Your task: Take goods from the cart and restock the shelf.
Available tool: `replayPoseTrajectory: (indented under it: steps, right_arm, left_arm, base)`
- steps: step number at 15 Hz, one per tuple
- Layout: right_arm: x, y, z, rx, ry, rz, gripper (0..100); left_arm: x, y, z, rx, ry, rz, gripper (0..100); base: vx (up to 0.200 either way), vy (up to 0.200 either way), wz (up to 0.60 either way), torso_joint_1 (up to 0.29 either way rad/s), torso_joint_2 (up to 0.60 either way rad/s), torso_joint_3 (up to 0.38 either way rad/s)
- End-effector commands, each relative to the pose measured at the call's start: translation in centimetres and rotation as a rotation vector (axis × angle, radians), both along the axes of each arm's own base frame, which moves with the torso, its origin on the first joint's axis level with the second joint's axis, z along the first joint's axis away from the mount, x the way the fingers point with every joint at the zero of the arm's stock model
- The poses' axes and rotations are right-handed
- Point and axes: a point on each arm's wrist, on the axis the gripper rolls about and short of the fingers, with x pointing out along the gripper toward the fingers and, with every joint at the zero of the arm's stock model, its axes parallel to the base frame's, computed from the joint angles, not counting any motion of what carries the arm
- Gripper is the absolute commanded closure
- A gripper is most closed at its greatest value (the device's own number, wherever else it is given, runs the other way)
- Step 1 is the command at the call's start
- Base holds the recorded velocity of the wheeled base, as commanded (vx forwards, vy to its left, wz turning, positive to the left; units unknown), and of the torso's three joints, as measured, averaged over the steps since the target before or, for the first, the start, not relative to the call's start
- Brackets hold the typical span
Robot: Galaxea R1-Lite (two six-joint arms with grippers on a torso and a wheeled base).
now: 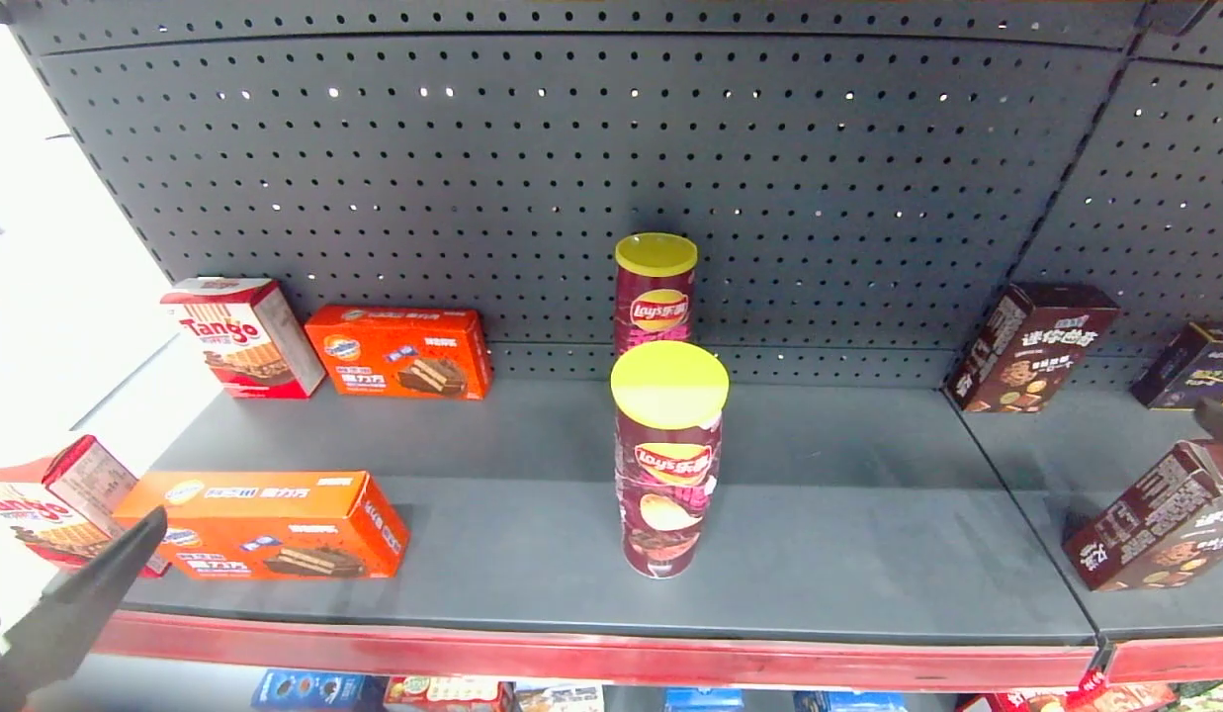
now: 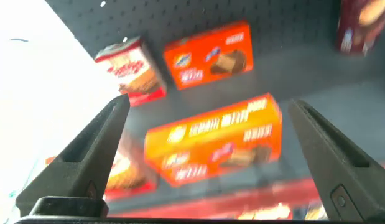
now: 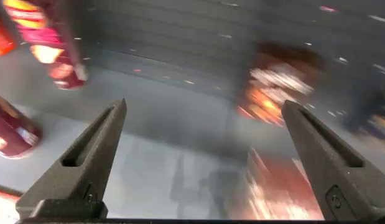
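Two chip cans [image 1: 667, 475] stand one behind the other at the middle of the shelf [image 1: 848, 534]. Our left gripper [image 2: 208, 102], jaws apart, faces orange wafer boxes [image 1: 265, 524] at the shelf's left end. Our right gripper [image 3: 204, 104], jaws apart, faces brown cookie boxes [image 1: 1155, 519].

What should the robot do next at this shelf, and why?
Probably draw both arms back toward the cart for another item. The left gripper and right gripper are both open and empty, and the shelf has bare room beside the front chip can.

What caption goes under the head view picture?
Front chip can and rear chip can stand on the shelf, between an orange box and a brown box.
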Motion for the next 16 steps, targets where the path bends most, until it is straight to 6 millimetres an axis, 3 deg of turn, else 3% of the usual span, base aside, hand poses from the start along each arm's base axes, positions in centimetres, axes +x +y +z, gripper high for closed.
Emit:
replayPoseTrajectory:
  steps: [1, 4, 6, 10, 16]
  right_arm:
    - [-6.9, -0.5, -6.0, 0.025, -0.033, -0.178, 0]
    - [-10.1, -0.3, -12.4, 0.029, 0.02, -0.385, 0]
    - [-10.0, -0.5, -15.0, 0.054, 0.016, -0.448, 0]
    - [-9.9, -0.4, -16.0, 0.141, 0.103, -0.42, 0]
    - [-9.9, -0.3, -16.4, 0.11, 0.147, -0.368, 0]
  left_arm:
    - [-3.7, 1.5, -1.2, 0.015, -0.04, 0.016, 0]
    - [-8.3, 3.3, -4.6, 0.045, -0.02, 0.087, 0]
    - [-10.0, 3.9, -6.0, 0.047, -0.029, 0.129, 0]
    - [-10.3, 3.8, -7.1, 0.043, -0.021, 0.176, 0]
    - [-10.0, 3.7, -8.9, 0.054, 0.008, 0.162, 0]
  base:
    - [0.0, 0.0, 0.0, 0.0, 0.0, 0.0]
    - [0.0, 0.0, 0.0, 0.0, 0.0, 0.0]
    - [0.0, 0.0, 0.0, 0.0, 0.0, 0.0]
    - [0.0, 0.0, 0.0, 0.0, 0.0, 0.0]
    - [0.0, 0.0, 0.0, 0.0, 0.0, 0.0]
